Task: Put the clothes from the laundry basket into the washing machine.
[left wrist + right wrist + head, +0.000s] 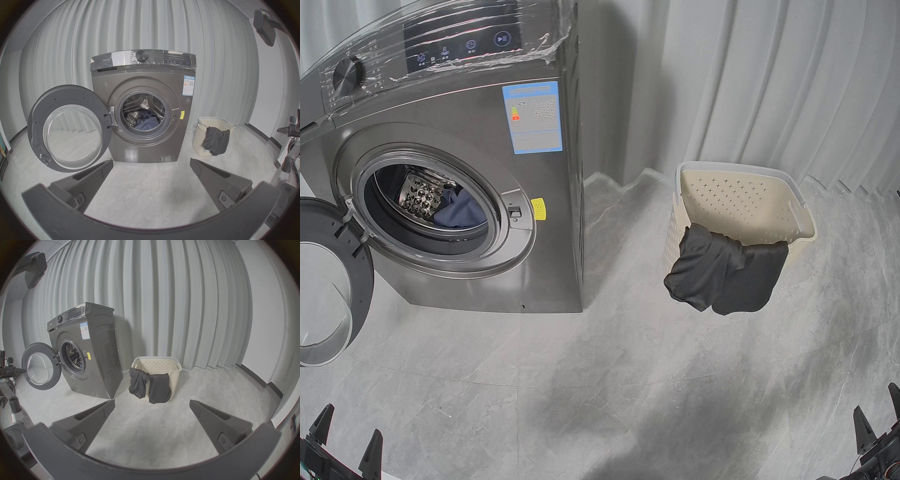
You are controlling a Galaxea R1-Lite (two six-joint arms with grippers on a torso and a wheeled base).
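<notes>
A grey washing machine (pixel 456 156) (pixel 143 106) (pixel 87 349) stands at the left with its round door (pixel 325 281) (pixel 70 128) swung open. A blue garment (pixel 459 211) (pixel 147 122) lies inside the drum. To the right sits a cream laundry basket (pixel 747 197) (pixel 215 123) (pixel 159 365) with a dark grey garment (pixel 725 269) (pixel 216 140) (pixel 150 385) draped over its front rim. My left gripper (pixel 347 437) (pixel 150 173) is open and empty, low at the near left, facing the machine. My right gripper (pixel 881 415) (pixel 151 415) is open and empty at the near right, facing the basket.
Pale curtains (pixel 769 81) hang behind the machine and basket. Bare grey tiled floor (pixel 612 375) stretches between me, the machine and the basket. The open door juts out into the floor at the far left.
</notes>
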